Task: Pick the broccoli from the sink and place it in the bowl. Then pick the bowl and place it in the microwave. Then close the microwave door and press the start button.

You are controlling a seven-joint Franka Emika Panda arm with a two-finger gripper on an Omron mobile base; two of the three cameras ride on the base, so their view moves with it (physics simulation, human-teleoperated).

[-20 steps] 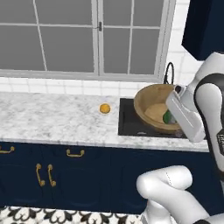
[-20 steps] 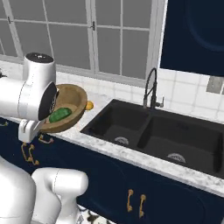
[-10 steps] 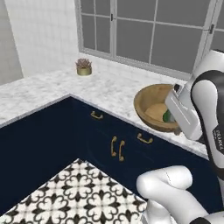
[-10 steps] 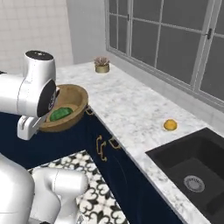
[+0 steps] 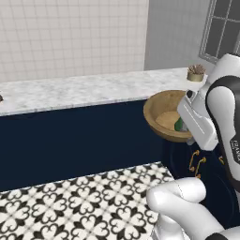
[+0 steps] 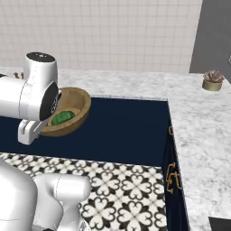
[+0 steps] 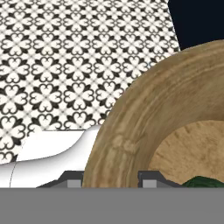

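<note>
The tan wooden bowl [image 5: 161, 115] hangs in the air, roughly upright, over the floor in front of the cabinets. My gripper [image 5: 187, 127] is shut on its rim. The green broccoli [image 5: 178, 124] lies inside the bowl, against the hand. From the right base view the bowl [image 6: 74, 101] holds the broccoli [image 6: 63, 117] beside my gripper [image 6: 43, 131]. In the hand view my gripper [image 7: 111, 180] straddles the thick rim of the bowl [image 7: 144, 127], and the broccoli [image 7: 203, 183] peeks in at the bottom right. Only a corner of the sink is in view, and the microwave is out of view.
A marble counter [image 5: 70, 89] turns a corner along a tiled wall, with navy cabinets [image 6: 131, 131] and gold handles [image 6: 171, 171] under it. A small potted plant [image 6: 212, 80] stands on the corner. Patterned floor tiles [image 5: 70, 201] spread below the bowl.
The whole scene has swung sideways, so the base has turned: most of the window and sink and all of the orange fruit have slid out, and the tiled wall and counter corner have come in. The bowl stays held.
</note>
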